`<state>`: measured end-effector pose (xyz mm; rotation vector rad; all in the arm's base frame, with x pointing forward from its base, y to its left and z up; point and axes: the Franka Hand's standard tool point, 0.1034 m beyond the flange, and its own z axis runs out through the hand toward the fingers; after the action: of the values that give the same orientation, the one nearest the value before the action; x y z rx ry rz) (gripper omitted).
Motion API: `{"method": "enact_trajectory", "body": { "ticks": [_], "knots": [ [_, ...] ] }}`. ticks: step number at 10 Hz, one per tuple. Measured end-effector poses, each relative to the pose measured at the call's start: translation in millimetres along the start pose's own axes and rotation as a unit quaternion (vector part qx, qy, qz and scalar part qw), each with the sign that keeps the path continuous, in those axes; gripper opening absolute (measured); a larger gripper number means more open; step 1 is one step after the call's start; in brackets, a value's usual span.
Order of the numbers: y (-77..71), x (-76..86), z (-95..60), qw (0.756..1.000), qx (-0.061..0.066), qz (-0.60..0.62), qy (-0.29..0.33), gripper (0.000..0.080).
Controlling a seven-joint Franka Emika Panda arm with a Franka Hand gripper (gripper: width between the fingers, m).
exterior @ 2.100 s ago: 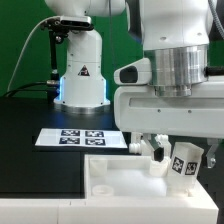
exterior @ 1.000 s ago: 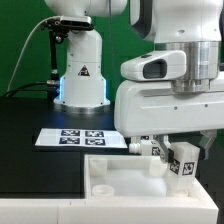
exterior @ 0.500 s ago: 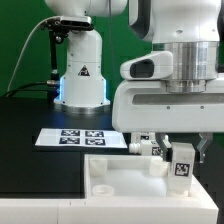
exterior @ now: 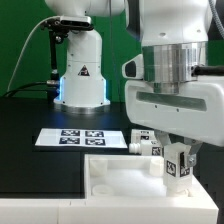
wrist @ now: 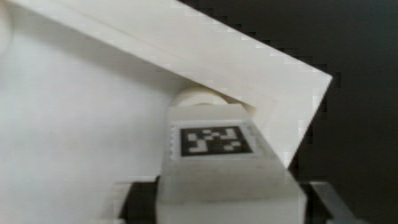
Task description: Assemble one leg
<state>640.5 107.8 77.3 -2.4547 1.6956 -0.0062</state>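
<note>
My gripper (exterior: pixel 179 163) is shut on the leg (exterior: pixel 179 165), a small white block with a black-and-white tag. It holds the leg upright over the far right part of the large white square tray-like part (exterior: pixel 120 180). In the wrist view the leg (wrist: pixel 219 150) fills the middle between my dark fingers (wrist: pixel 143 200). Its round peg end (wrist: pixel 210 99) points at a corner of the white part (wrist: pixel 107 90). I cannot tell if the peg touches it. A second leg (exterior: pixel 143 141) lies behind, near my hand.
The marker board (exterior: pixel 75 138) lies flat on the black table, left of my hand. The arm's white base (exterior: pixel 82 70) stands at the back before a green wall. Black table surface (wrist: pixel 338 40) shows beyond the part's corner.
My hand has turned clearly while staying almost in place, and has closed on the leg. The leg now stands straighter over the white part.
</note>
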Motion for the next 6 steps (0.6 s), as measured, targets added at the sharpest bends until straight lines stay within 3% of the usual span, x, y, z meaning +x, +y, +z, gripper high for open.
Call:
{"method": "enact_trajectory", "body": {
  "ticks": [2,3,4,6],
  "knots": [
    [-1.2,-3.0,0.9,0.999,0.002,-0.032,0.001,0.053],
    [-0.6,-3.0,0.7,0.997,-0.003,-0.079,0.004,0.053],
    [-1.0,-3.6,-0.6,0.979,-0.013,-0.202,0.005,0.0612],
    [-2.8,-7.6,-2.9,0.929,-0.024,-0.37,-0.002,0.0647]
  ]
}}
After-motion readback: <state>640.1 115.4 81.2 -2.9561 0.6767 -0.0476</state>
